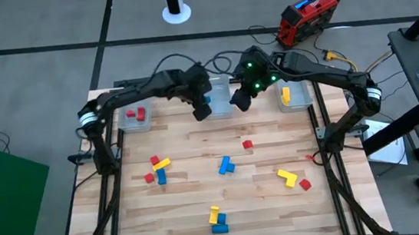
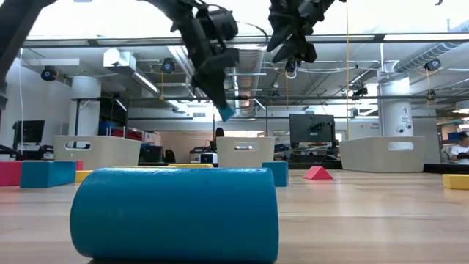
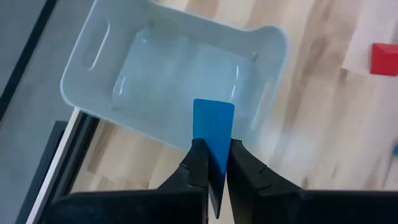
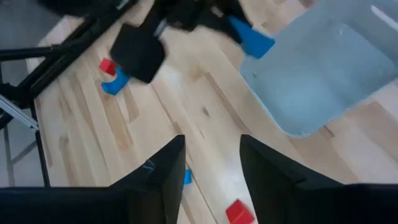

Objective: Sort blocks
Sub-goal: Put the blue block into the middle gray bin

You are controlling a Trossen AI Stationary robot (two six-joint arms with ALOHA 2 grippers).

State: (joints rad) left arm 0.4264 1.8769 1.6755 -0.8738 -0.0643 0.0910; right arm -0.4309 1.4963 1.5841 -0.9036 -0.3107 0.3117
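My left gripper (image 1: pixel 202 109) is shut on a blue block (image 3: pixel 212 123) over the near rim of the clear middle bin (image 1: pixel 222 105) at the table's far edge. My right gripper (image 1: pixel 241 97) hangs open just to the right of it, above the bare table beside the same bin, with nothing between its fingers (image 4: pixel 163 177). The left bin (image 1: pixel 134 117) holds red blocks and the right bin (image 1: pixel 294 95) a yellow one. Several red, blue and yellow blocks lie on the wooden table, among them a red cube (image 1: pixel 247 144) and a blue piece (image 1: pixel 225 164). My left gripper pinches the blue block between its two fingers (image 3: pixel 198 163) by its two flat sides (image 3: pixel 214 149). The fingers slant down from above. The block's free end (image 3: pixel 213 109) sticks out past the fingertips. It hangs clear above the middle bin, touching nothing else.
A cluster of yellow, red and blue blocks (image 1: pixel 158 169) lies left of centre. A yellow piece (image 1: pixel 286 176) and a red one (image 1: pixel 305 184) lie at the right, and a yellow and blue pair (image 1: pixel 218 219) near the front edge. A big blue block (image 2: pixel 174 214) fills the low view.
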